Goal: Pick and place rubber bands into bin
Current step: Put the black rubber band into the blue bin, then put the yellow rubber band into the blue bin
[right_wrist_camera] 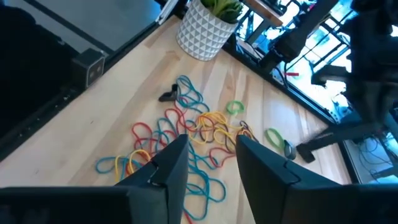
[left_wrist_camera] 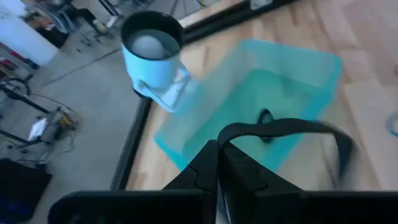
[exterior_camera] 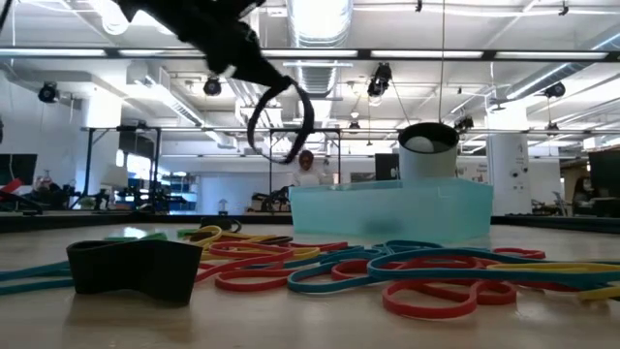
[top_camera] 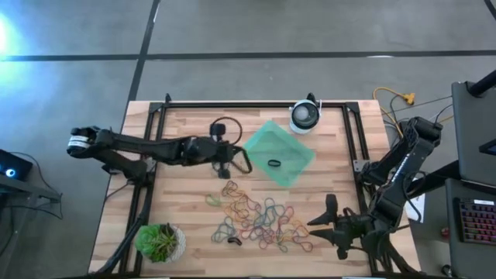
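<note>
My left gripper (top_camera: 231, 158) hangs above the table by the left corner of the mint-green bin (top_camera: 288, 147), shut on a large black rubber band (top_camera: 246, 161). A small black band (top_camera: 273, 163) lies on the bin's floor. Many coloured rubber bands (top_camera: 260, 219) lie tangled flat on the wooden table, nearer the front edge. My right gripper (top_camera: 327, 222) is open, held above the pile's right end; in the right wrist view its fingers (right_wrist_camera: 169, 163) frame red, blue and yellow bands (right_wrist_camera: 186, 134) below them without touching. My left gripper pinches the black band between its two shut fingertips at one spot on the loop (left_wrist_camera: 225, 132). The fingers slant down toward the bin. The rest of the loop (exterior_camera: 283, 124) hangs open below and ahead of them, slack and clear of the table.
A round white-and-black device (top_camera: 304, 116) stands just behind the bin's far corner. A potted plant (top_camera: 160, 242) sits at the front left. A wide black band (exterior_camera: 136, 267) lies close to the low camera. A black cable loop (top_camera: 225, 125) lies behind my left gripper.
</note>
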